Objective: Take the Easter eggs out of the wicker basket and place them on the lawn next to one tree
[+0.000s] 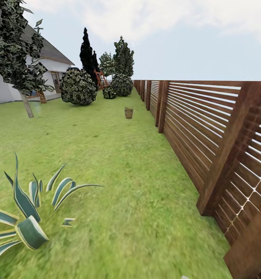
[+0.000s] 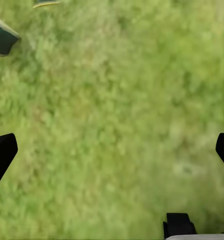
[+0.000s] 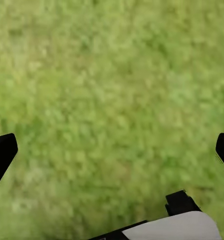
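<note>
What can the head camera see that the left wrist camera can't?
The head view alone takes in the far-off wicker basket standing on the lawn beside the brown fence, plus a pale-trunked tree, round bushes, the white house and the sky. The left wrist view alone gives the left end effector, its dark fingertips spread wide at the picture's edges with nothing between them. Both show green grass and the striped spiky plant, which pokes into the wrist picture as leaf tips.
</note>
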Controlling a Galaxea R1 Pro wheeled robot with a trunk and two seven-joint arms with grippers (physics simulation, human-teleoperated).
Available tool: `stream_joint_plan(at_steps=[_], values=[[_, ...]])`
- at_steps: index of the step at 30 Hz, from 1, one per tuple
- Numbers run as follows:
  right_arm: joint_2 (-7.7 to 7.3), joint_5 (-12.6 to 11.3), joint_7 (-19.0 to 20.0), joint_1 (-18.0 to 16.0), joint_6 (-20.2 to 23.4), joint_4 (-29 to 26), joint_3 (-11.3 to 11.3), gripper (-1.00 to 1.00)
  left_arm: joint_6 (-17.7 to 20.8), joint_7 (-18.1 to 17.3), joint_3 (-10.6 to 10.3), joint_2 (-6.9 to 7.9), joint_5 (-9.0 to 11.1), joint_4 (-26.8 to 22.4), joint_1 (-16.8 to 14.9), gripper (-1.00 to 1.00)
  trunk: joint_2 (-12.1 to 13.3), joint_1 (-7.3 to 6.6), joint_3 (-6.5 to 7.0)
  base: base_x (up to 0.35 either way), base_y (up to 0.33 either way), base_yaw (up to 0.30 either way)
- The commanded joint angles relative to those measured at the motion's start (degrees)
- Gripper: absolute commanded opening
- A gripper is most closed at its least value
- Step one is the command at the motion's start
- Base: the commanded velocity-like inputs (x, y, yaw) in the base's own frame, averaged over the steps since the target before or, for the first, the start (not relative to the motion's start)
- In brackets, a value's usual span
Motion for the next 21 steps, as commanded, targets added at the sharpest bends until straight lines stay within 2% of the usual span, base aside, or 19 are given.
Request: stream_joint_plan(at_steps=[1, 21], values=[[0.01, -0.6, -0.1, 0.0, -0.3, 0.0, 0.1, 1.0, -0.2, 0.5, -0.5, 0.02, -0.2, 0.1, 0.0, 1.0, 0.0, 0.03, -0.06, 0.269, -0.147, 0.0], [0.01, -0.6, -0.1, 0.0, -0.2, 0.0, 0.1, 1.0, -0.2, 0.5, -0.5, -0.05, -0.2, 0.1, 0.0, 1.0, 0.0, 0.03, -0.06, 0.268, -0.094, 0.0]])
